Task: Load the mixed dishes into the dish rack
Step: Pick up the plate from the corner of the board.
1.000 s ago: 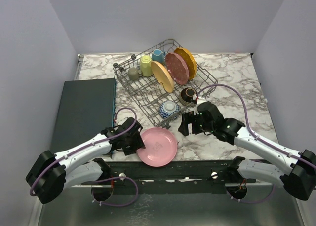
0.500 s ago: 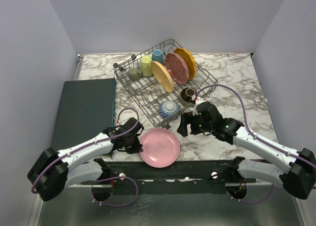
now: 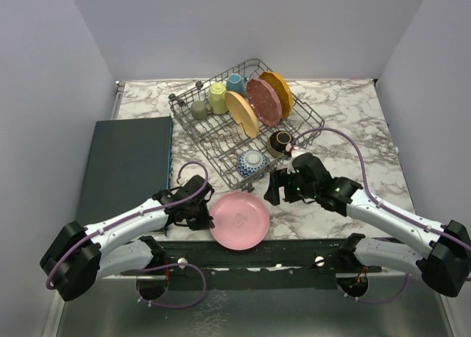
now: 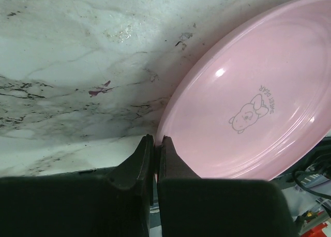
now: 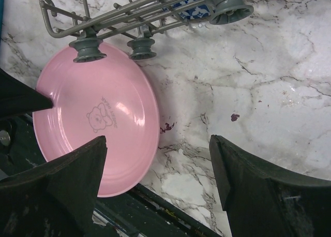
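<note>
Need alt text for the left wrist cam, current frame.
The left end effector is pinched shut on the rim of a pink plate printed with a small bear. The plate sits at the edge of the marble table.

Surface: white marble-look top w/ grey veins, walls on 3 sides. L side: dark flat mat lies on it, long edges running front to back, its right edge near the L corner of the dish rack. Rack sits centre-back, set at an angle to the surface edges, standing on round grey feet. Pink plate is at the near edge, face up, just in front of the rack's near corner. Its near part hangs past the edge over the dark rail. Right wrist view: two rack feet right at the plate's far rim. R of plate: a few small reddish specks on the marble.
</note>
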Available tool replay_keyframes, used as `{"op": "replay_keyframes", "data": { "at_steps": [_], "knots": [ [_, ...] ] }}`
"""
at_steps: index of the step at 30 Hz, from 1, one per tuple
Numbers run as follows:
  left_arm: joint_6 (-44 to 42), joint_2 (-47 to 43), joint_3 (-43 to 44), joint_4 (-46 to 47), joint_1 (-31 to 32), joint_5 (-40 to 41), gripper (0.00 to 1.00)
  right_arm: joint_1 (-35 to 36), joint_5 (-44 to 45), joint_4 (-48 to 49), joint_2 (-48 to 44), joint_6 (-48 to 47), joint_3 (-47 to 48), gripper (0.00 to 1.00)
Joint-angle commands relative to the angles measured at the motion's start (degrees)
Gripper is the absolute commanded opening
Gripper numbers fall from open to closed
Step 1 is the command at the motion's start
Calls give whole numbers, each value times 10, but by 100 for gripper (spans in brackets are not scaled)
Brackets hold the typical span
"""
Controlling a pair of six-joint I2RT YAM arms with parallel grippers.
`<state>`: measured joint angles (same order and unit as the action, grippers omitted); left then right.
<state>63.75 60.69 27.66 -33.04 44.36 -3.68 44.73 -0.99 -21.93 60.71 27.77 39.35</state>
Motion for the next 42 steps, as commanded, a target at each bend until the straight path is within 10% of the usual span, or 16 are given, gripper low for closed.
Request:
{"op": "replay_keyframes", "data": {
  "at_steps": [1,42],
  "knots": [
    [-5,-5,-3,12,-3,-15,0,4,-15,9,1,13,-11,87],
    [-28,-115,8,12,10,-161,0,4,-24,-30,-126,130,-34,88]
  ]
}}
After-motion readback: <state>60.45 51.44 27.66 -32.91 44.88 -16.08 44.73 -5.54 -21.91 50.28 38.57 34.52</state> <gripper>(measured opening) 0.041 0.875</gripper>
